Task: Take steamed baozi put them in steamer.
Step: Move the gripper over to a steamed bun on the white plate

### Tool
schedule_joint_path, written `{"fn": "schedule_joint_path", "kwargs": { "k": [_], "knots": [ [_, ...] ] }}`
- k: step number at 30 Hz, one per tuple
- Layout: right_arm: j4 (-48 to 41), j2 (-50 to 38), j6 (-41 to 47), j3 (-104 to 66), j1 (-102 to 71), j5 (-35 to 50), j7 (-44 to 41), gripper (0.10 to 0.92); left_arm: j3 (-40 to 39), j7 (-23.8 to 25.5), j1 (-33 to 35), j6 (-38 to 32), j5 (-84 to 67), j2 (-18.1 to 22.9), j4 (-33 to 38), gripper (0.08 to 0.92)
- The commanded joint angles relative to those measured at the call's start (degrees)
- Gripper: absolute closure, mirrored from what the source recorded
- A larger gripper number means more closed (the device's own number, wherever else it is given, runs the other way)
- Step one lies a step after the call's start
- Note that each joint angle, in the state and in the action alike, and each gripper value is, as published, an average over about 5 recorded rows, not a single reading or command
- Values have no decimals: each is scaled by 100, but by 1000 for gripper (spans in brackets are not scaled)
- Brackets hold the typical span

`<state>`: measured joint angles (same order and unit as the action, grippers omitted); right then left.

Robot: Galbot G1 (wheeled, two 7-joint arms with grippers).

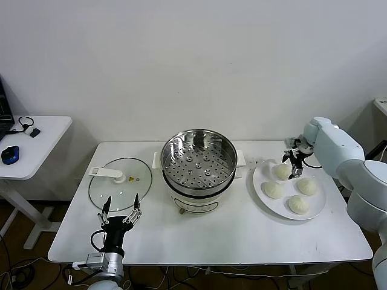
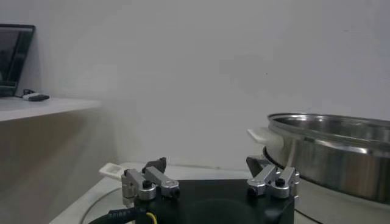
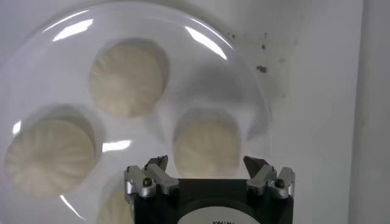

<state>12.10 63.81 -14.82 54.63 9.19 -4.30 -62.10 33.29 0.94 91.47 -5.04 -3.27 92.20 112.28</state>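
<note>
4 cream-white domed steamed baozi [image 1: 292, 188] are held on a white round plate [image 1: 259, 179]. Right gripper [image 1: 294, 167]: claw apart, astride the rearmost bun [image 3: 206, 144]. Gentle, centred closure is advised. Steel perforated steamer [image 1: 198, 160] sits empty; left gripper [image 1: 120, 208] parked, claw apart.

Steamer [image 1: 198, 163] stands mid-counter [image 1: 242, 235], top uncovered, reachable from above. Glass lid [image 1: 120, 183] lies flat beside it on the left. Plate [image 1: 266, 202] with four baozi [image 1: 273, 190] sits just right. Front strip of counter bare.
</note>
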Motion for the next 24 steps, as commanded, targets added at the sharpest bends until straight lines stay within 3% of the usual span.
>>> {"fn": "schedule_joint_path", "kwargs": {
  "k": [1, 17, 24],
  "knots": [
    [-142, 57, -24, -86, -23, -122, 21, 238, -1, -1, -5, -9, 0, 34, 15, 177],
    [64, 47, -51, -95, -10, -232, 14, 381, 15, -6, 13, -15, 8, 51, 66, 177],
    [1608, -619, 31, 915, 518, 600, -13, 422, 36, -9, 47, -10, 10, 58, 130, 177]
  ]
}}
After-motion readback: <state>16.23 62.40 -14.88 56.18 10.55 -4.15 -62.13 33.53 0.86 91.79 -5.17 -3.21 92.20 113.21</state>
